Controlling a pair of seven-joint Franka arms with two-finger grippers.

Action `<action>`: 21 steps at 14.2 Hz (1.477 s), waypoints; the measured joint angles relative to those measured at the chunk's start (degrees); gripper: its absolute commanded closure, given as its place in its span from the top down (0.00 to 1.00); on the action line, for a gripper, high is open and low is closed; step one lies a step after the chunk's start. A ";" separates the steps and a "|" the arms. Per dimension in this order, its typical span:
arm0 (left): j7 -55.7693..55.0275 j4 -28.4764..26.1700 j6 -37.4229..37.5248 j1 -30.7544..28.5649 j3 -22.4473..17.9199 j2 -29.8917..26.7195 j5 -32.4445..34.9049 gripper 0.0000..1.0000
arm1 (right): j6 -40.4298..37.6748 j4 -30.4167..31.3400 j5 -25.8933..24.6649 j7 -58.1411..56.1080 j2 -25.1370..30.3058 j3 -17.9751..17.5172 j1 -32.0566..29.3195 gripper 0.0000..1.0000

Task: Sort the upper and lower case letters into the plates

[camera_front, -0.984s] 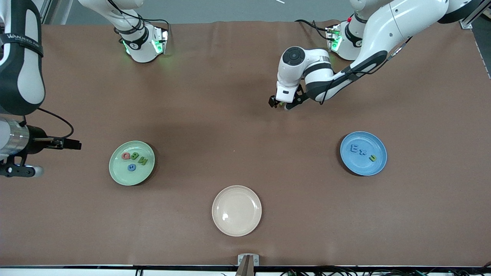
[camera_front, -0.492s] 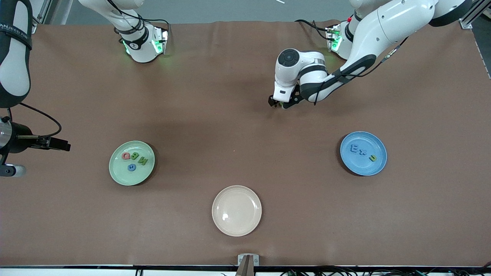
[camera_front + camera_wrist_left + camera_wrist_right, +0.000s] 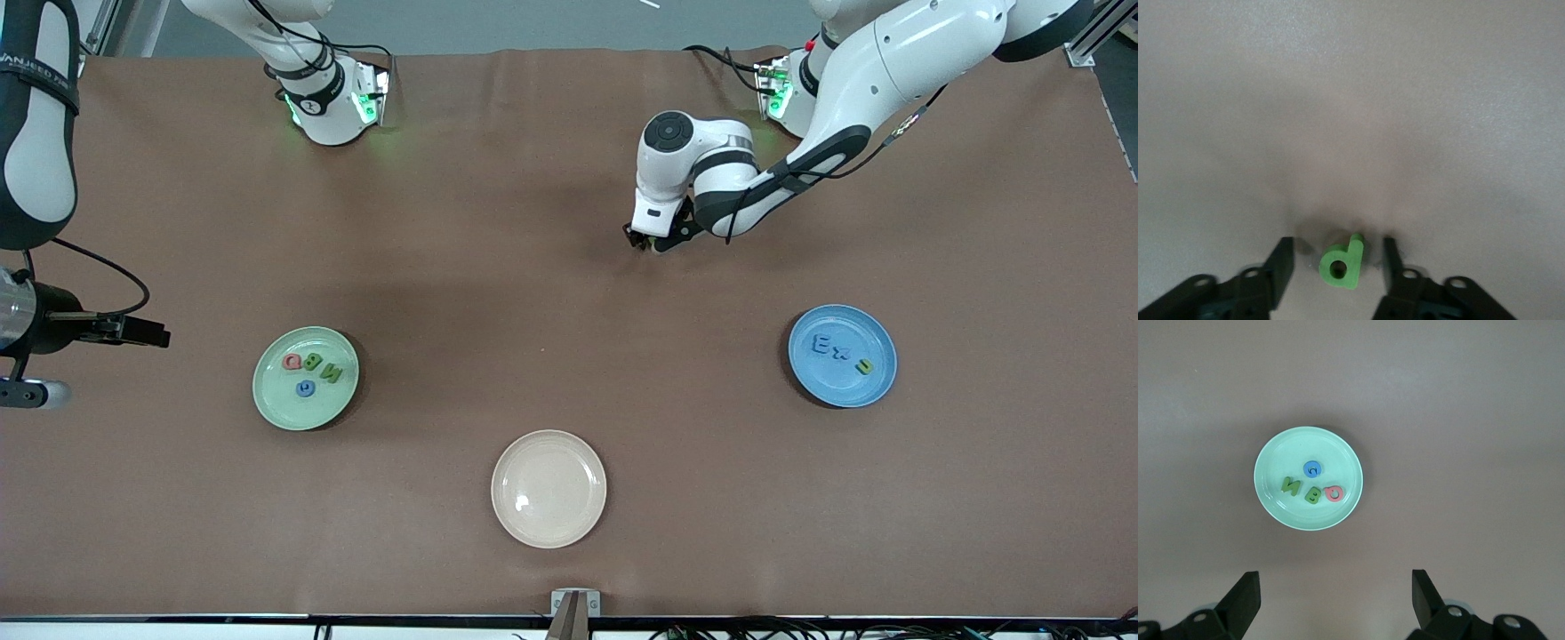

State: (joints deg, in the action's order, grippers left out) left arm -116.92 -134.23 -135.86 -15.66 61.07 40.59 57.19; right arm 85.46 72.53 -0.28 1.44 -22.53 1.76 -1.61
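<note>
The right wrist view looked straight down on the mint green plate (image 3: 1275, 500), which sat on the brown table (image 3: 1458, 420). Four letters lay in it — a blue one (image 3: 1312, 469), a green M (image 3: 1291, 485), a green B (image 3: 1313, 496) and a pink one (image 3: 1334, 493). The right gripper (image 3: 1335, 600) hung above — fingers (image 3: 1245, 595) spread wide, nothing between them.

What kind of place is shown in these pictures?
Most likely a robot lab or test bench. Two white robot arms are bolted to a table covered in brown sheet, cables run along its edge, and toy letters lie sorted in a green plate and a blue plate.
</note>
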 measured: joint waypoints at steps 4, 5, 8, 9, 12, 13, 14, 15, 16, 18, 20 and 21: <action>0.00 0.03 -0.17 0.00 -0.03 0.00 0.21 0.51 | -0.26 0.36 0.00 0.00 0.36 0.02 -0.06 1.00; 0.00 0.04 -0.22 0.04 -0.03 0.00 0.22 0.59 | -0.21 0.89 0.01 0.00 0.94 0.02 -0.05 1.00; 0.00 0.01 -0.22 0.61 -0.04 0.01 0.23 0.62 | -0.14 3.52 0.06 0.00 3.95 -0.20 0.13 1.00; 0.00 0.01 -0.22 0.80 -0.04 0.01 0.23 0.64 | 0.18 4.81 0.07 0.00 5.12 -0.34 0.38 1.00; 0.00 0.00 -0.26 0.92 -0.04 0.02 0.23 0.62 | 4.63 11.30 0.08 0.05 9.44 -0.43 1.71 1.00; 0.00 0.00 -0.27 0.92 -0.05 0.03 0.23 0.54 | 6.14 13.96 0.08 0.05 11.05 -0.43 1.76 1.00; 0.00 0.00 -0.28 0.93 -0.05 0.03 0.23 0.49 | 6.99 16.14 0.08 0.05 12.50 -0.37 1.74 1.00; 0.00 -0.01 -0.28 0.99 -0.05 0.04 0.23 0.45 | 7.26 17.56 0.08 0.05 13.69 -0.33 1.73 1.00; 0.00 -0.02 -0.29 1.12 -0.13 0.05 0.24 0.43 | 7.34 18.32 0.08 0.05 14.63 -0.29 1.72 1.00; 0.00 0.11 -0.70 1.49 -0.33 0.05 0.96 0.35 | 7.30 18.74 0.08 0.05 15.83 -0.24 1.61 1.00; 0.00 0.26 -0.94 1.78 -0.45 0.05 1.30 0.22 | 6.22 18.72 0.08 0.05 16.79 -0.24 1.55 1.00; 0.00 0.45 -1.13 1.87 -0.46 0.05 1.36 0.15 | 5.49 18.70 0.07 0.05 17.45 -0.27 1.42 1.00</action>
State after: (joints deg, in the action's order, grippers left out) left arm -116.92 -133.77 -136.99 -13.79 60.61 40.65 58.55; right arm 90.96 91.23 -0.21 1.48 -5.08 1.49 -0.19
